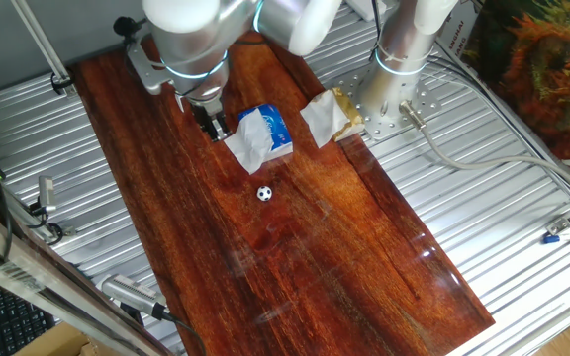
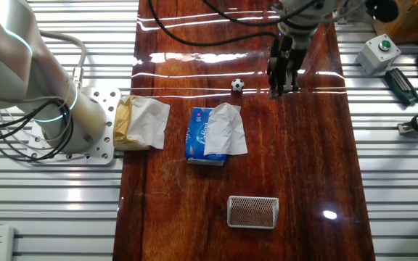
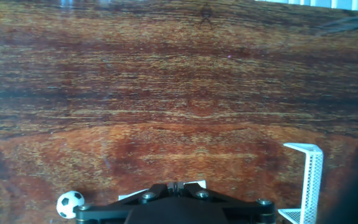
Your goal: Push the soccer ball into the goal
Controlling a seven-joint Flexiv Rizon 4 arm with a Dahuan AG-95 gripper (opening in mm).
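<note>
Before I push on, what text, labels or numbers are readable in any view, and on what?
Nothing reads clearly.
Blue packet: white print on its side, too blurred to read.
White box behind the arm base: red lettering, too small and cut off to read.
Soccer ball, goal, hand: no text visible.

Bright, even light overhead; white glare streaks on the glossy table (image 2: 194, 58) far end (other fixed view). Hand view softer, gripper body (image 3: 185, 208) blurred, w/ slight edge haze.
</note>
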